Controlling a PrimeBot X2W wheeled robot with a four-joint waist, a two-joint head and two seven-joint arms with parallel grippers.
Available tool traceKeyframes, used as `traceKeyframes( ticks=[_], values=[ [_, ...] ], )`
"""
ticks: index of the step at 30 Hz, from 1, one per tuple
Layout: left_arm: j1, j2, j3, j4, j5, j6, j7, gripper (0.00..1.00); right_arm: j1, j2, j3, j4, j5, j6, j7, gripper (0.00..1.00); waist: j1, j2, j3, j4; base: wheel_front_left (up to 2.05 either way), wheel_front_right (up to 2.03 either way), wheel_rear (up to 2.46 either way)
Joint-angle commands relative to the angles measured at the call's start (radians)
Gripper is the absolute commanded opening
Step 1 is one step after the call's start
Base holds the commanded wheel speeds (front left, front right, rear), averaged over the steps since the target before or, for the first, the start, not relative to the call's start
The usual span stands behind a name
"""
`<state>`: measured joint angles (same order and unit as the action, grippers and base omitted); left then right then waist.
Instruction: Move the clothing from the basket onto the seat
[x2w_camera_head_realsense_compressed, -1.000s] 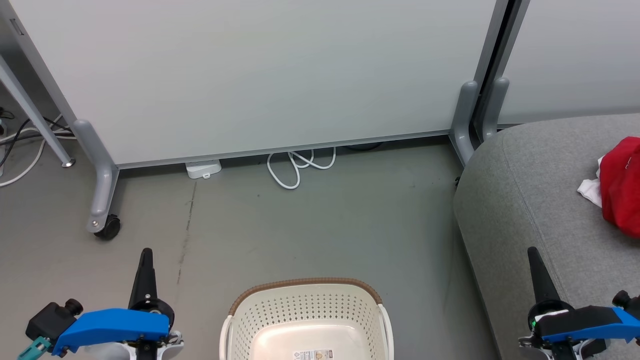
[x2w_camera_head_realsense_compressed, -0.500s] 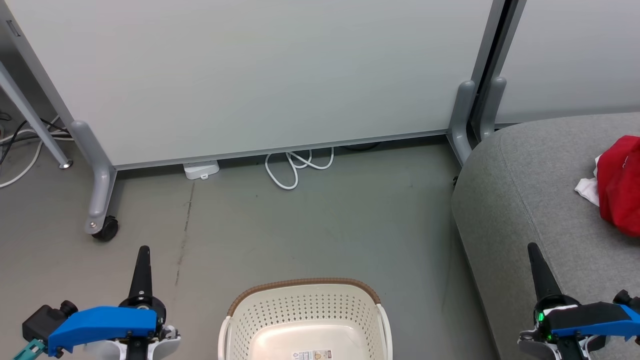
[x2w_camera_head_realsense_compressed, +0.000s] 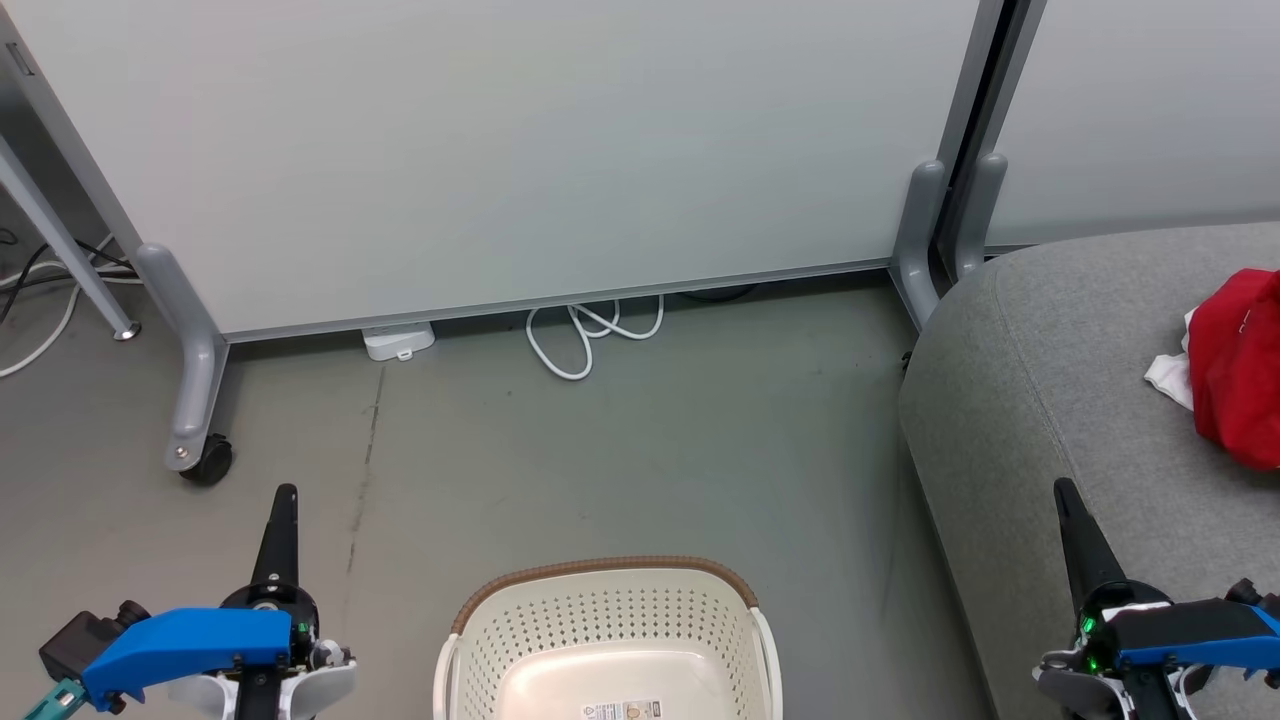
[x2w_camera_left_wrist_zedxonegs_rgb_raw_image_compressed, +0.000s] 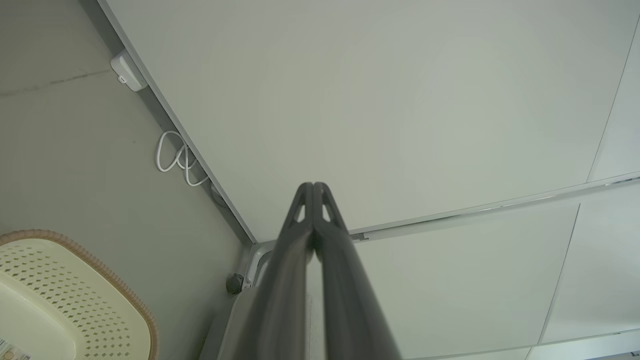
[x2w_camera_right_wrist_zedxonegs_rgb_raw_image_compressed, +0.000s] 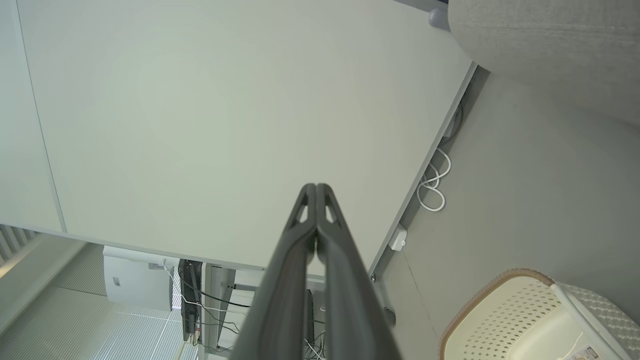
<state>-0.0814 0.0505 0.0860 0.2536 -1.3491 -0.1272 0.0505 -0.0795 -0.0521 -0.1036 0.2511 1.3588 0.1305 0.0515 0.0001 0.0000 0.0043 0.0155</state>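
The left tool (x2w_camera_head_realsense_compressed: 284, 494) and right tool (x2w_camera_head_realsense_compressed: 1066, 490) have held about the same height, both closed and empty, while the soft red-and-white clothing (x2w_camera_head_realsense_compressed: 1236, 385) lies on the big grey upholstered seat (x2w_camera_head_realsense_compressed: 1040, 400) and the cream perforated plastic basket (x2w_camera_head_realsense_compressed: 608, 568) looks bare where visible, so the task seems finished, needing only a retreat.

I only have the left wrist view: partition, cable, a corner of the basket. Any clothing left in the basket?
Observer: In the head view, the visible base of the basket is bare apart from a label.
Operator: Where is the clothing?
Observer: Red and white clothing lies on the grey seat, to the robot's right.
Operator: And the right gripper?
Observer: The right gripper is shut, holding nothing.
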Motion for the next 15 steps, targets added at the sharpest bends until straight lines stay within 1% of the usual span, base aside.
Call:
traceKeyframes(
  ticks=[1, 15],
  values=[
    [-0.021, 0.000, 0.008, -0.009, -0.028, -0.004, 0.008, 0.00, -0.021, 0.001, -0.003, -0.007, 0.029, 0.000, 0.007, 0.00, -0.0001, 0.0000, 0.000, -0.001, 0.00, 0.00, 0.00],
    [-0.028, 0.000, 0.020, -0.010, -0.141, -0.004, 0.036, 0.00, -0.027, 0.002, -0.007, -0.007, 0.136, 0.000, 0.035, 0.00, -0.0001, 0.0000, -0.001, -0.007, 0.00, 0.00, 0.00]
  ],
)
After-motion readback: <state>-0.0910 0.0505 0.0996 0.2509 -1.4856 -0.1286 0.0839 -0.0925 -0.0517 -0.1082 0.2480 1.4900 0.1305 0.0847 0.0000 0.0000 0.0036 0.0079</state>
